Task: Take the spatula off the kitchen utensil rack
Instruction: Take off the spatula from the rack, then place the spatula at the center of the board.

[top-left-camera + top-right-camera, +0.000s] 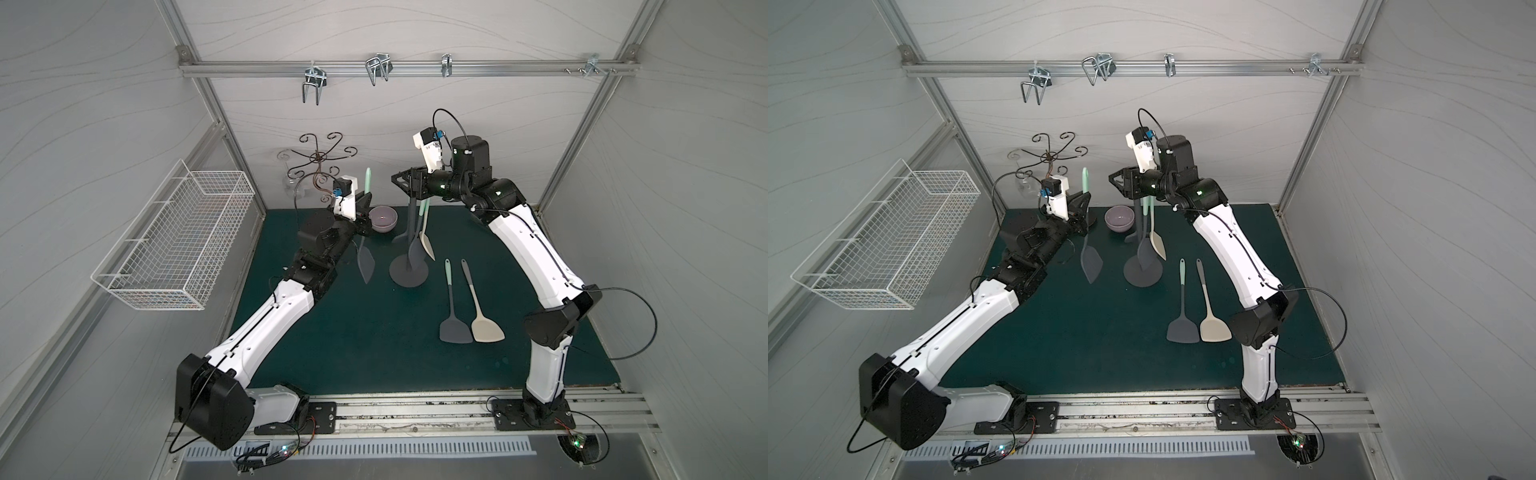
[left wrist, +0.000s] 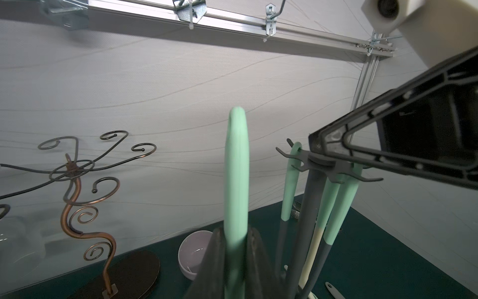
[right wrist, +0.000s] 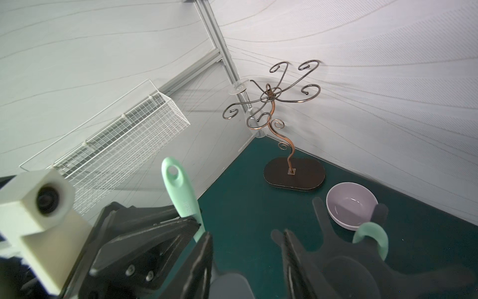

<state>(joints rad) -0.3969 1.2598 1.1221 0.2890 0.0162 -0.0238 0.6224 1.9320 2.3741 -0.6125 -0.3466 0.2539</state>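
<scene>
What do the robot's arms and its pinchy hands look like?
The left arm and the right arm both have smooth white shells with chunky black joints. Thin black cables loop along them. The left gripper and the right gripper are black, with triangular cut-out fingers. A boxy white camera sits on each wrist.

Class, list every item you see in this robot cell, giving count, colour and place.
rack: one, dark grey, mid-mat
hung utensils: at least three, mint handles, on rack hooks
held spatula: one, mint handle, grey blade, off the rack
loose spatulas: two, grey and cream blades, flat on mat
bowl: one, lilac, behind rack
scrolled stand: one, bronze, back corner
basket: one, white, side wall
wall hooks: four, silver, back rail
mat: one, dark green
left gripper: shut on held spatula
right gripper: open, above rack
</scene>
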